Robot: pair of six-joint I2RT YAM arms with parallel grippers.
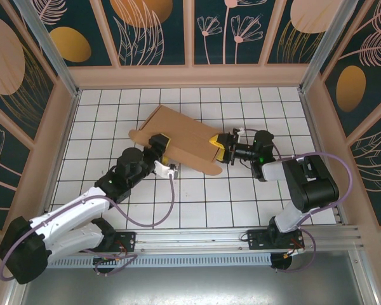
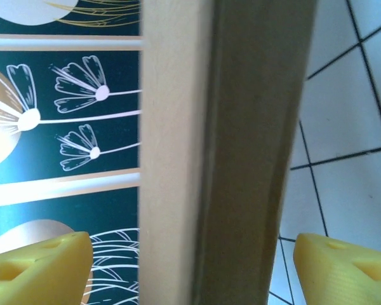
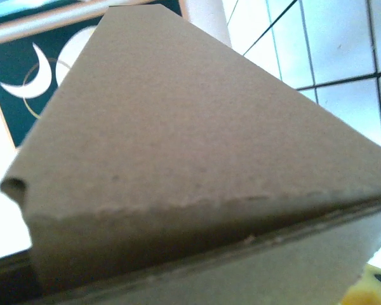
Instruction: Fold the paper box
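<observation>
The paper box (image 1: 181, 135), brown corrugated cardboard partly folded, lies slanted across the middle of the white tiled table. My left gripper (image 1: 160, 144) is at its near-left edge. In the left wrist view a cardboard edge (image 2: 241, 146) stands upright between the two yellow fingers (image 2: 38, 267), with a gap on each side, so my left gripper (image 2: 193, 273) is open. My right gripper (image 1: 221, 149) is at the box's right end, its yellow jaws closed over the folded flap. In the right wrist view the folded cardboard (image 3: 178, 127) is very close, with a sliver of yellow finger (image 3: 368, 292) below it.
Wooden-framed patterned walls (image 1: 190, 32) enclose the table on three sides. An aluminium rail (image 1: 209, 238) with both arm bases runs along the near edge. Bare tiles (image 1: 228, 197) lie between the box and the rail.
</observation>
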